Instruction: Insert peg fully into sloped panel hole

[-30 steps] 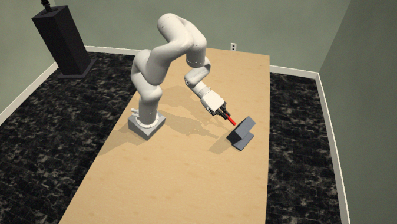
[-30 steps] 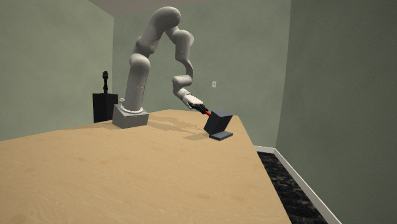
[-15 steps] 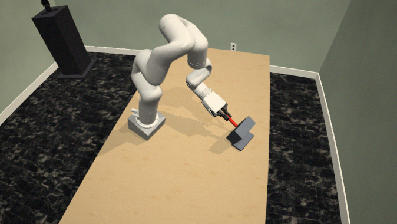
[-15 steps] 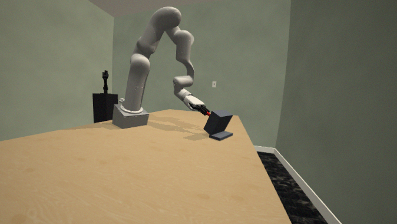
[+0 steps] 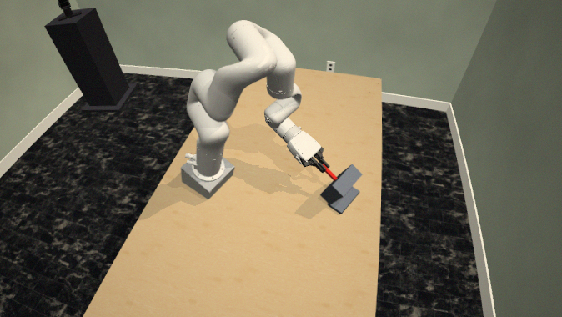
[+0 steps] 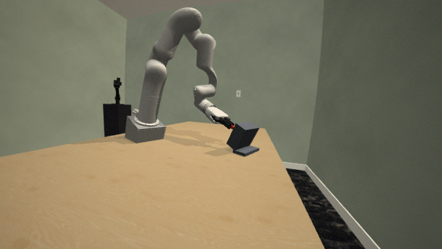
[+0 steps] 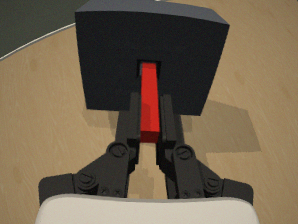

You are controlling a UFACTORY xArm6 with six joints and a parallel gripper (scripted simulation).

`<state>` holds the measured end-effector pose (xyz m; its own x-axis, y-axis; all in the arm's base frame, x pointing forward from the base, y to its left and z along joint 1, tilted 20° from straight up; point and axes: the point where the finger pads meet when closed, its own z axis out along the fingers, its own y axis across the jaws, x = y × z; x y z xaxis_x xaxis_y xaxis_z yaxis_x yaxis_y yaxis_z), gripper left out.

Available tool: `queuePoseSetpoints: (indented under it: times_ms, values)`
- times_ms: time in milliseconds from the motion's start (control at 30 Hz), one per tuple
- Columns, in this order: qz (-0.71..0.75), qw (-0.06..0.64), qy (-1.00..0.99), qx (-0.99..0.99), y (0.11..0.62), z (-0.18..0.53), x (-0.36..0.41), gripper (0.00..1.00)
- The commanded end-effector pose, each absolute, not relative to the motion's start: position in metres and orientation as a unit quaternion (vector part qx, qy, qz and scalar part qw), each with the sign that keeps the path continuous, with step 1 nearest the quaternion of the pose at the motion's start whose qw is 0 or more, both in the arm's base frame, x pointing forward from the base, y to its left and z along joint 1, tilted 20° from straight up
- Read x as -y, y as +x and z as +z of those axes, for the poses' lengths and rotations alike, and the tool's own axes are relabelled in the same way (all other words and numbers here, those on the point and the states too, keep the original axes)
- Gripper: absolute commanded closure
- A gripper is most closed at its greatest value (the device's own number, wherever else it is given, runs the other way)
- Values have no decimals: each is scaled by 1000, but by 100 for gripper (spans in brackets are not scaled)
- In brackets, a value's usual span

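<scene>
Gripper-held [image 7: 150,137] peg [image 7: 150,102] lengthwise into panel [image 7: 107,50].
</scene>
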<state>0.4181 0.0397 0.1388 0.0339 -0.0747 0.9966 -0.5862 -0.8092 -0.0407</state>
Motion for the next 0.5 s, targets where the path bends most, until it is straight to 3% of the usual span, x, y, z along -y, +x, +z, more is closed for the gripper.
queuePoseSetpoints:
  times_ms: [0, 467]
  values:
    - [653, 195, 691, 239, 421, 139, -39, 100]
    - [653, 195, 691, 239, 427, 139, -34, 100]
